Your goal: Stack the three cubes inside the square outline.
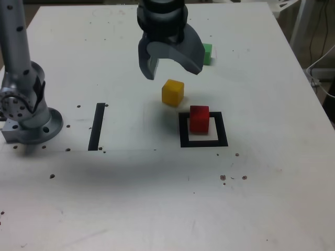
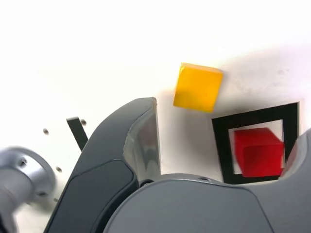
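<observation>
Pincer (image 1: 175, 72) spread, empty. We judge the yellow cube (image 1: 172, 92) light, stiff; grip opposite side faces, mid-height.

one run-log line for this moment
gripper: open, empty | red cube: in square outline | yellow cube: outside

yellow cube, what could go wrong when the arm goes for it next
The open gripper could knock the red cube, which sits close by inside the black outline. The yellow cube looks turned relative to the jaws, so it might twist or slip as they close.
</observation>
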You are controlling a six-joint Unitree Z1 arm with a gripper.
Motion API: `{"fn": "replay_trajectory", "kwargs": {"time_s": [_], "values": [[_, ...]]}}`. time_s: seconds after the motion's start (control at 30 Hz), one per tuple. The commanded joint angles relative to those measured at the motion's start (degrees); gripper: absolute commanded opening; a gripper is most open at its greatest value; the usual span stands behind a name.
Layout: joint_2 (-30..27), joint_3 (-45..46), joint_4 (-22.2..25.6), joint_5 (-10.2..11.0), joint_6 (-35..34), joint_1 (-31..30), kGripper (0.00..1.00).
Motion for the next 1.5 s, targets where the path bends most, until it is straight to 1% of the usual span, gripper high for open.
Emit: {"fn": "replay_trajectory", "kwargs": {"time_s": [0.0, 0.17, 0.43, 0.6, 0.67, 0.73, 0.8, 0.9, 0.93, 1.0, 1.07, 1.47], "values": [[1.5, 0.2, -1.0, 0.2, 2.8, 0.6, 0.98], [3.8, 1.7, -3.4, -0.2, 5.0, 2.6, 0.97], [7.3, 3.0, -6.6, -1.0, 6.3, 5.0, 0.97], [10.1, 3.0, -8.1, -1.8, 7.0, 5.9, 0.93], [11.0, 3.0, -8.6, -2.2, 7.2, 6.2, 0.89], [11.7, 3.1, -9.1, -2.6, 7.4, 6.4, 0.82], [12.0, 3.4, -9.8, -2.9, 7.4, 6.5, 0.69], [12.0, 3.8, -11.0, -3.0, 7.3, 6.5, 0.45], [11.9, 4.0, -11.3, -3.0, 7.3, 6.5, 0.38], [11.8, 4.2, -11.7, -2.9, 7.3, 6.5, 0.30], [11.7, 4.3, -11.9, -2.9, 7.3, 6.5, 0.28], [10.9, 4.3, -11.6, -3.1, 7.2, 6.5, 0.28]]}}
